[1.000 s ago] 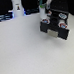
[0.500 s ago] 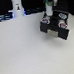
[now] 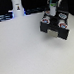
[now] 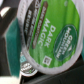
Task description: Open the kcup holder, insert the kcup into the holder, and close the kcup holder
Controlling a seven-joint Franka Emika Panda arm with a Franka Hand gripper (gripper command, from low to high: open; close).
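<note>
The kcup (image 4: 47, 35) fills the wrist view, its green lid with white lettering facing the camera, very close to it. In the exterior view it is only a small white and green speck (image 3: 51, 3) at my gripper (image 3: 52, 7). The gripper hangs just above the back of the kcup holder (image 3: 55, 27), a black box with pale handles at the exterior view's right. The gripper appears shut on the kcup, though the fingers are mostly hidden. I cannot tell whether a drawer is open.
A tall white bottle-like object (image 3: 17, 7) with a blue glow stands at the back towards the exterior view's left. A dark strip (image 3: 3, 18) runs along the back edge of the white table (image 3: 21, 51).
</note>
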